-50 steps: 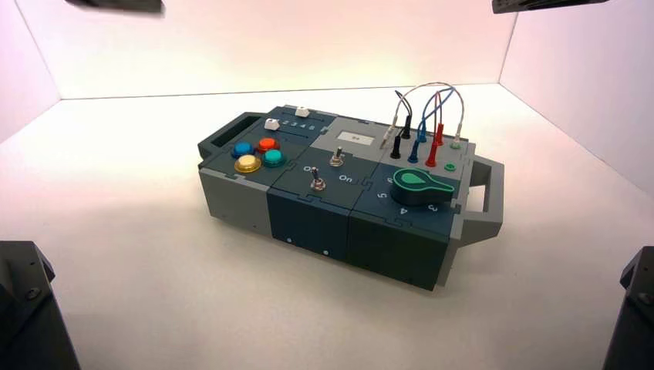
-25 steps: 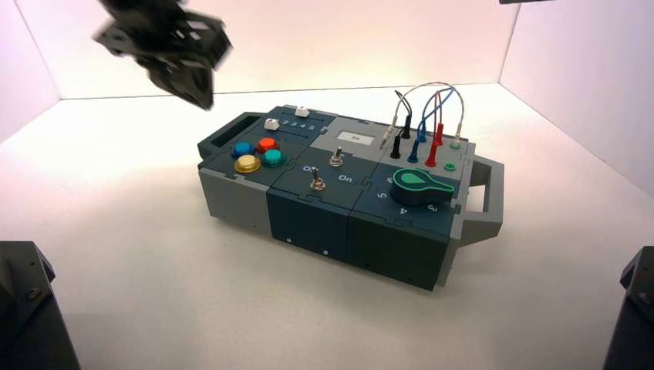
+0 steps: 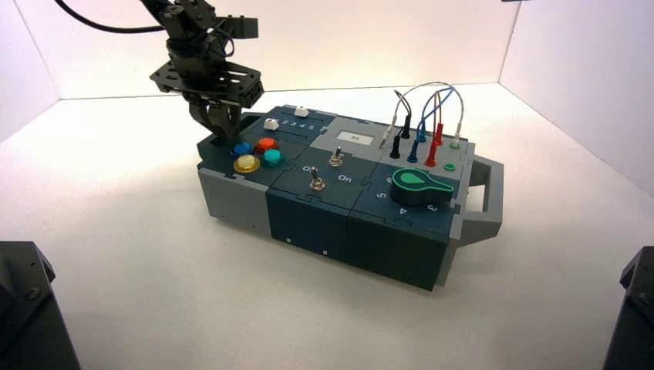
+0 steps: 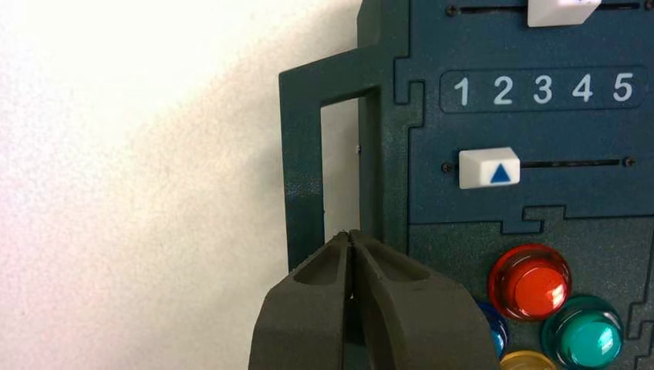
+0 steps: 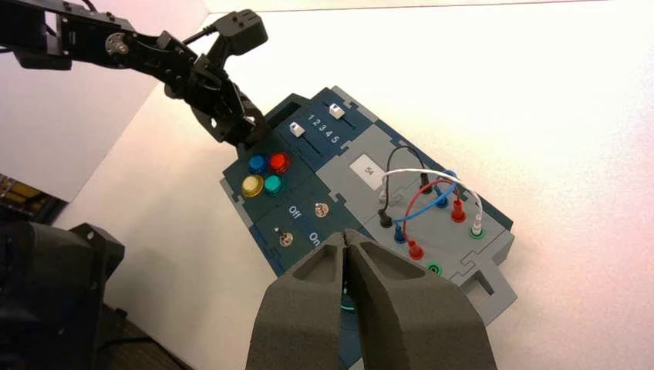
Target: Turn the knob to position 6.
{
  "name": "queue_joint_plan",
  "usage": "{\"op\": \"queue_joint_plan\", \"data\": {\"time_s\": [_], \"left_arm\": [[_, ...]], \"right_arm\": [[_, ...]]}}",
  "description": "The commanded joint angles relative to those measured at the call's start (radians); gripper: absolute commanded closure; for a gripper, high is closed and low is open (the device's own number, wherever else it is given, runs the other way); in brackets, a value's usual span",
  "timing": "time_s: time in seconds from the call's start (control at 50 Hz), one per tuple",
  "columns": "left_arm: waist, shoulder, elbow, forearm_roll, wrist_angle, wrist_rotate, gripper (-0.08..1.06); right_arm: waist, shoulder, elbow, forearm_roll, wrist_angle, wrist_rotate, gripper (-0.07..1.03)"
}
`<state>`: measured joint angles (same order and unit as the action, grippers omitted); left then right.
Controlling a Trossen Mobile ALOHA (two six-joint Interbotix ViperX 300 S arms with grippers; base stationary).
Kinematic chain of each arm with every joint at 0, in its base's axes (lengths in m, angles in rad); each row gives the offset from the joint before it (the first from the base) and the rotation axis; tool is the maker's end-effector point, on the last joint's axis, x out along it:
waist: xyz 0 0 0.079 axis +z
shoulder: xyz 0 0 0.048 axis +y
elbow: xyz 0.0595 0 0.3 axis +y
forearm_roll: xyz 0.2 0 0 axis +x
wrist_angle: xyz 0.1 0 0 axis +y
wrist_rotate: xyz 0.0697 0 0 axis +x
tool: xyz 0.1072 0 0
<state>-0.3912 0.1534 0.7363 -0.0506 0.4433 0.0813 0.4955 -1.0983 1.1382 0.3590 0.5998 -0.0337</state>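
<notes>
The knob [image 3: 416, 186], dark green with a bright green teardrop inlay, sits at the right end of the box [image 3: 308, 220], its pointer towards the right handle. White digits ring it on the near-left side; I cannot pick out the 6. My left gripper [image 3: 218, 136] is shut and empty. It hangs over the box's left handle [image 4: 302, 154], beside the coloured buttons and far from the knob. It also shows in its own wrist view [image 4: 351, 236] and in the right wrist view [image 5: 245, 128]. My right gripper [image 5: 348, 236] is shut, high above the box. Its fingers [image 5: 401, 308] hide the knob there.
Blue, red, yellow and teal push-buttons [image 3: 258, 153] cluster at the box's left end. Two white sliders [image 4: 489, 167] lie by a digit row 1 to 5. Two metal toggles [image 3: 318, 183] stand mid-box. Looped wires on plugs [image 3: 426, 116] rise behind the knob. A grey handle [image 3: 486, 204] juts right.
My left arm has swung down from the upper left and now hangs over the box's left handle. The box and the knob have not moved.
</notes>
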Motion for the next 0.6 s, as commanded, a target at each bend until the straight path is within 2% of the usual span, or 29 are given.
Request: {"op": "queue_joint_plan", "data": {"time_s": [0.02, 0.18, 0.36, 0.6], "left_arm": [[0.06, -0.037, 0.012, 0.009, 0.028, 0.003, 1.01], [0.1, -0.087, 0.04, 0.018, 0.072, 0.003, 1.01], [0.123, -0.129, 0.066, 0.069, 0.12, 0.002, 1.01], [0.123, -0.149, 0.104, 0.094, 0.172, 0.005, 1.01]], "right_arm": [[0.003, 0.006, -0.014, 0.005, -0.012, 0.002, 0.99], [0.002, 0.006, -0.015, 0.005, -0.015, 0.002, 0.99], [0.002, 0.006, -0.018, 0.003, -0.015, 0.0, 0.99], [0.002, 0.005, -0.018, 0.003, -0.018, 0.0, 0.99]]}}
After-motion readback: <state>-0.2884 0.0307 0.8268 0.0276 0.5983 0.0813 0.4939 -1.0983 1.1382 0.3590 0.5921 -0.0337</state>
